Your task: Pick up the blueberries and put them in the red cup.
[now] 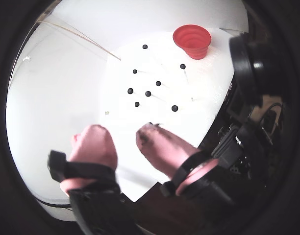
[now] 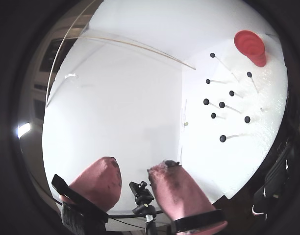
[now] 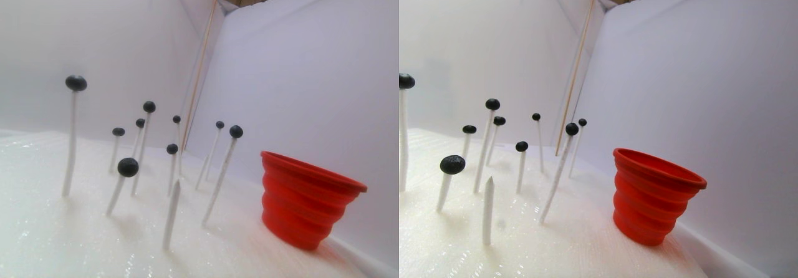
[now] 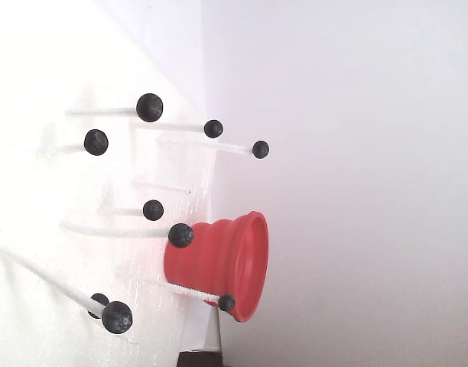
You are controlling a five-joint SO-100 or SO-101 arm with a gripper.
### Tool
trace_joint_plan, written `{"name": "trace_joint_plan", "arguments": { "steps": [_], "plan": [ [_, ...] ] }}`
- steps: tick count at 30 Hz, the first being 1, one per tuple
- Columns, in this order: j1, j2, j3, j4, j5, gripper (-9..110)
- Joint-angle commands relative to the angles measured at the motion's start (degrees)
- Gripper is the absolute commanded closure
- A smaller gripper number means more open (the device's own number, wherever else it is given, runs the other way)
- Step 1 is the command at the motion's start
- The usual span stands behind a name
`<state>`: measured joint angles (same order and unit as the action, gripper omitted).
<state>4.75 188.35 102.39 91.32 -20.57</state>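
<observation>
white walls close in a bright white, slightly glossy foam-like base (image 3: 75, 240), and a thin tan rod (image 3: 201, 60) leans up in the corner where two wall panels meet.

nearest the camera in both wrist views is the two-finger gripper with soft pink padded tips (image 1: 121, 139) (image 2: 134, 172). its fingers (image 1: 93, 144) stand apart with clear white surface showing between them, and nothing is held. black straps cross the base of each finger, and the right-hand pad in these views is smudged dark at its tip. the gripper hangs above the near part of the white surface, well apart from everything else.

beyond it, the small round matte blue-black blueberries (image 1: 148, 93) (image 2: 222, 105) (image 3: 128, 167) (image 4: 149, 107) are scattered over the base. each sits on the tip of a thin white stick (image 3: 70, 144) planted in the foam; the sticks differ in height and several lean. nine berries can be counted in a wrist view (image 1: 174, 108). one short pointed stick (image 3: 171, 212) near the front of the stereo pair view carries no berry.

farthest from the gripper, past the berries, the red ribbed plastic cup with a wide flared rim (image 1: 192, 40) (image 2: 250, 46) (image 3: 302, 203) (image 4: 230, 264) stands upright on the base, close to a wall, mouth open upward. what is inside it cannot be made out. the fixed view lies on its side, so the cup's mouth faces right there, with one berry on a leaning stick just in front of its rim.
</observation>
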Motion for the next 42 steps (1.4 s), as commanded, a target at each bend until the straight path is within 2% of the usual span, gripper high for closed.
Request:
{"name": "trace_joint_plan", "arguments": {
  "steps": [1,15,25,42],
  "plan": [
    [-1.49,-4.04,0.18,-2.81,-6.42,90],
    [-4.04,-12.04,5.62,-9.23,-28.65,88],
    [-4.57,-12.74,9.05,-10.9,-40.96,87],
    [-9.76,-25.14,13.54,-20.3,-52.12,87]
  ]
}}
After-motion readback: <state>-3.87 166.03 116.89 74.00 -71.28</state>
